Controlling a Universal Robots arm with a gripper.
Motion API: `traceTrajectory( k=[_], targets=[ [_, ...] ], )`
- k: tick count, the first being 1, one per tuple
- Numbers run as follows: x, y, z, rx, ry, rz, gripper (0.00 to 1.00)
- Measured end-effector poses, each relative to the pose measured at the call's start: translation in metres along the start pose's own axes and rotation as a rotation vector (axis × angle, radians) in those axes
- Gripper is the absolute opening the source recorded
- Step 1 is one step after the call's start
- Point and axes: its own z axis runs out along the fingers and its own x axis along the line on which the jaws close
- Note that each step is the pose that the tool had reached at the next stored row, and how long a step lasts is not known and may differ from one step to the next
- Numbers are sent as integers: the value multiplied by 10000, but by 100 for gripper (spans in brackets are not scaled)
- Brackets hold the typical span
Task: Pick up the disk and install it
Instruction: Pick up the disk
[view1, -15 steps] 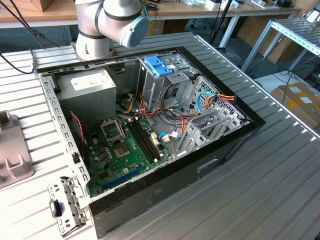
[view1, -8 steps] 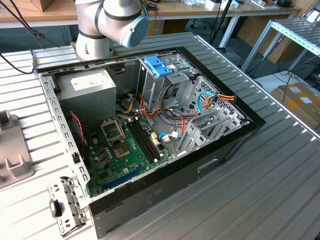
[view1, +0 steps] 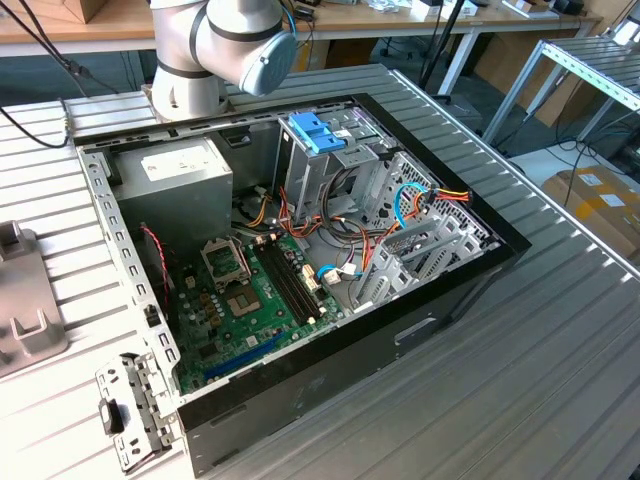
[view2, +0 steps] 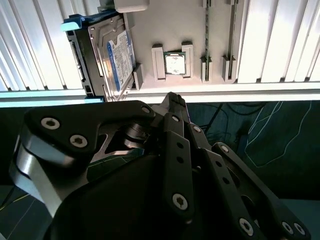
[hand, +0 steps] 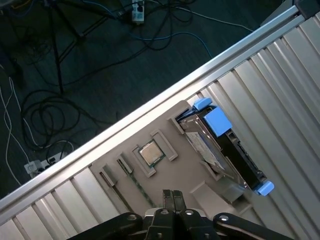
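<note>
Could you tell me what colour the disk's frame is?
Disk frame: light blue, clearest in first wrist view.

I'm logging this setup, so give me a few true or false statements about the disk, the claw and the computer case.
1. The claw holds the disk. False: the disk rests in the grey holder, apart from the claw, which grips nothing.
2. A chip sits in a slot of the holder beside the disk. True.
3. The case is open, with the motherboard showing. True.
4. The disk's frame is red. False: it is light blue.
</note>
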Motion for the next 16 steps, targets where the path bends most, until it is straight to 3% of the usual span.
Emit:
traceTrajectory(
  k=[16],
  targets=[
    [0,0,0,-28,49,-1105,11]
  ],
)
